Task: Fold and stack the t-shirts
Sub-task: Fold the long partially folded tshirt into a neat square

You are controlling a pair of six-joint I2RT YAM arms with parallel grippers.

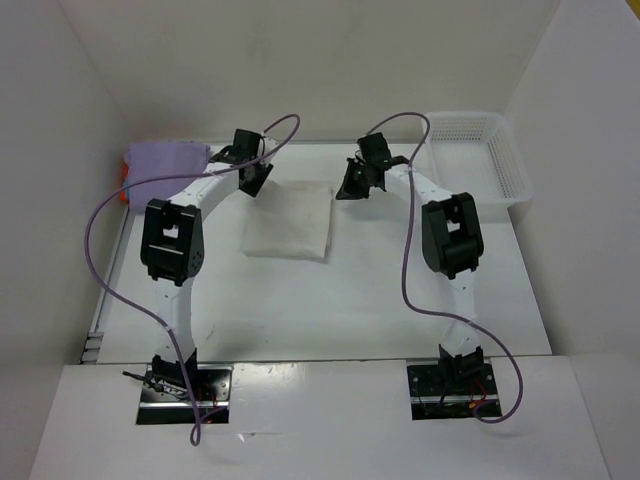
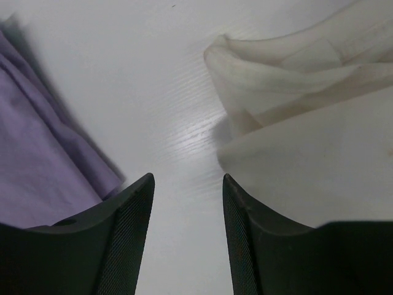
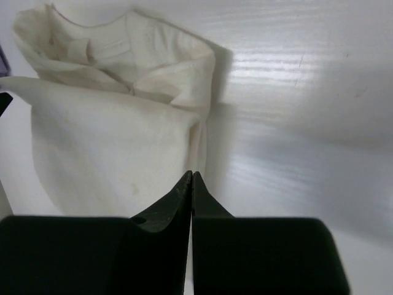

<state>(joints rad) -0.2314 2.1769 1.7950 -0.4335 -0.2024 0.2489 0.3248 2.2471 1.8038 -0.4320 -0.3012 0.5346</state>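
An off-white t-shirt [image 1: 290,222] lies folded in a rectangle on the table's far middle. It also shows in the left wrist view [image 2: 307,123] and the right wrist view [image 3: 110,123]. A lavender t-shirt [image 1: 165,160] lies folded at the far left on top of an orange one [image 1: 123,190]. The lavender cloth also shows in the left wrist view [image 2: 43,160]. The teal-blue shirt is out of view. My left gripper [image 1: 252,170] [image 2: 187,181] is open and empty over bare table between the lavender and off-white shirts. My right gripper [image 1: 352,185] [image 3: 192,175] is shut, empty, by the off-white shirt's right edge.
A white plastic mesh basket [image 1: 480,160] stands at the far right corner. White walls close in the table at the back and on both sides. Purple cables loop from both arms over the near half of the table [image 1: 330,300].
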